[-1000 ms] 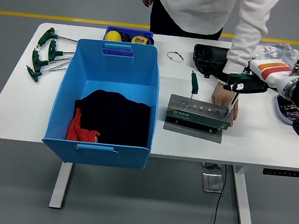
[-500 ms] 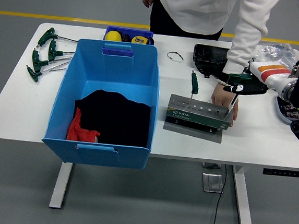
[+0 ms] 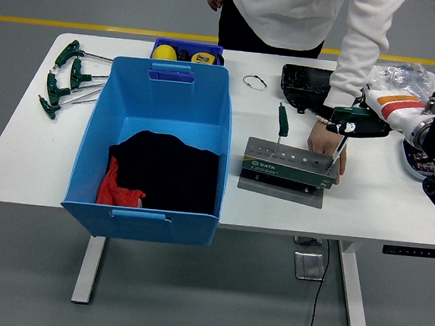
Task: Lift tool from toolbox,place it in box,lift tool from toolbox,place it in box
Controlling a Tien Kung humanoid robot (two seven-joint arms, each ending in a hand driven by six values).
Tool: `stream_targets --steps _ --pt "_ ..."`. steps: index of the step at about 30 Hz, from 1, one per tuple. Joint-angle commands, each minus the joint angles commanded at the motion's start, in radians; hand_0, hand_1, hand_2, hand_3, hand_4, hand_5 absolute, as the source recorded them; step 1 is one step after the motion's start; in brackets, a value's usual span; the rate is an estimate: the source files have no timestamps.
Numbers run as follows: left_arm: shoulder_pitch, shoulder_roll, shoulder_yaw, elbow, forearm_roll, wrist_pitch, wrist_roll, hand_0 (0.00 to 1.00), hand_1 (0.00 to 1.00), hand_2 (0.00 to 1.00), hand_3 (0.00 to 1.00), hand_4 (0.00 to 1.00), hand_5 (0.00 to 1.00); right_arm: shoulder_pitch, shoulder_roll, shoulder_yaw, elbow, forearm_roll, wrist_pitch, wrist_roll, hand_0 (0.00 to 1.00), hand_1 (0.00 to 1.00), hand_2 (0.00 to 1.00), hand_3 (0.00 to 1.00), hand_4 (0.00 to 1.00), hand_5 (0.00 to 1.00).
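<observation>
A grey and green tool holder (image 3: pixel 287 163) stands on a grey plate right of the middle of the table. My right hand (image 3: pixel 356 122) is shut on the green handle of a screwdriver (image 3: pixel 338 147). The screwdriver's tilted shaft still reaches down into the holder's right end. A second green-handled screwdriver (image 3: pixel 282 124) stands upright in the holder's left part. A person's hand (image 3: pixel 323 144) rests on the holder's right end, behind that shaft. The big blue box (image 3: pixel 208 93) sits to the left, with black and red cloth (image 3: pixel 159 175) in its bottom.
Several green T-handle wrenches (image 3: pixel 66 77) lie at the far left. A small blue tray (image 3: pixel 187 51) with yellow items sits behind the box. A black case (image 3: pixel 302 83), a small wire loop (image 3: pixel 255 82) and a plastic bag (image 3: pixel 403 75) lie at the back right.
The black part of my right arm has shifted slightly away from the right edge. The hand, the screwdriver and the person's hand stay where they were.
</observation>
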Motion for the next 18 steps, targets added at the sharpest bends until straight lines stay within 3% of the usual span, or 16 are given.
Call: stream_targets --steps 10,11,18 --pt "0.001 0.000 -0.016 0.000 0.024 0.001 0.005 0.506 0.512 0.533 0.694 0.723 0.666 -0.002 -0.005 -0.008 0.002 0.011 -0.068 -0.010 0.002 0.002 0.002 0.006 0.998 0.878" --pt "0.001 0.000 -0.018 0.000 0.026 0.001 0.005 0.508 0.512 0.533 0.693 0.723 0.666 -0.002 -0.006 -0.008 0.003 0.013 -0.072 -0.009 0.002 0.002 0.002 0.002 0.998 0.793" --pt "0.004 0.000 -0.038 0.000 0.052 0.003 0.010 0.510 0.514 0.534 0.691 0.721 0.664 -0.002 -0.019 0.005 0.030 0.024 -0.094 -0.011 0.002 0.002 0.002 0.002 0.998 0.777"
